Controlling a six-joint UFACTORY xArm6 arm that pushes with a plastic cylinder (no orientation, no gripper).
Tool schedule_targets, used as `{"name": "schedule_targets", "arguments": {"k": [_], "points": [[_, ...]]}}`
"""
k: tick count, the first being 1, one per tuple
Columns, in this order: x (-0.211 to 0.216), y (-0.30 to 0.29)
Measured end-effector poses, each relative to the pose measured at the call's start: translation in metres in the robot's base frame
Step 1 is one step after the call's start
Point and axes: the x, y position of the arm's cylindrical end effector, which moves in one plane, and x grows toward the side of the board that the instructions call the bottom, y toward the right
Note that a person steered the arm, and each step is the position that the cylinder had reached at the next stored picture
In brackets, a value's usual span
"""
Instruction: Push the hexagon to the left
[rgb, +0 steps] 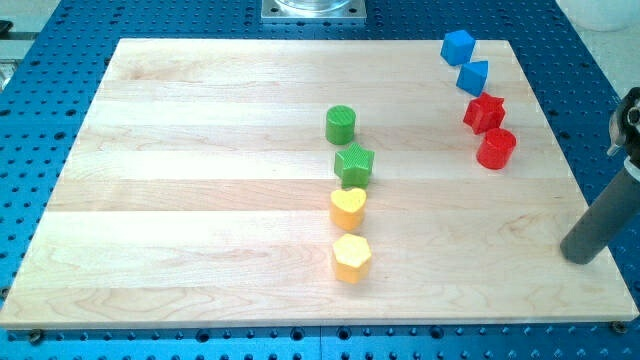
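Note:
The yellow hexagon block (351, 258) sits on the wooden board (200, 200) below the middle, at the bottom of a column of blocks. Just above it is a yellow heart block (348, 208), then a green star block (354, 165) and a green cylinder (340, 125). My tip (580, 256) is at the board's right edge, far to the right of the hexagon and level with it. The dark rod slants up to the view's right edge.
At the top right stand two blue blocks (457, 46) (473, 77), a red star block (484, 113) and a red cylinder (496, 149). A blue perforated table (40, 60) surrounds the board. A metal mount (314, 10) sits at the top centre.

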Motion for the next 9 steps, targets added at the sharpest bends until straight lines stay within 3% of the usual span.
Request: {"name": "schedule_targets", "arguments": {"k": [1, 3, 4, 6, 7, 8, 9], "points": [[-0.002, 0.000], [-0.053, 0.005], [-0.070, -0.026], [0.041, -0.171], [0.042, -0.179], [0.016, -0.153], [0.016, -0.246]]}}
